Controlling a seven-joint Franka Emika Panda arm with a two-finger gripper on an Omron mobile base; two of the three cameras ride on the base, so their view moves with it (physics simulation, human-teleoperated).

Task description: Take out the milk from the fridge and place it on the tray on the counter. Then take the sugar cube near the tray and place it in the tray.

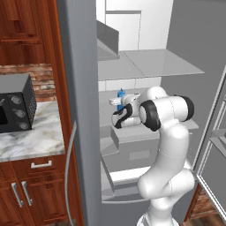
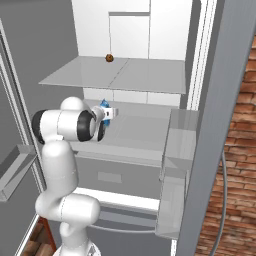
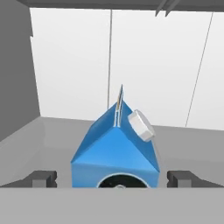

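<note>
The fridge stands open, its grey door edge and curved handle next to the marble worktop, where a dark microwave sits. Inside are pale shelves; a small brown item lies far back on the upper shelf. The arm reaches in over the middle shelf.

The milk stands upright on that shelf, gable up, with a white cap on one slope. In the hand view it sits between the two dark fingertips, one on each side of its body.

The pincer is spread wide, straddling the carton without pinching it; a gap shows on both sides.

The risks, as a judgement: closing too near the sloped gable could let the fingers slide up and squeeze the carton out; a further push forward could tip it toward the back wall; lifting too high could strike the upper shelf.
</note>
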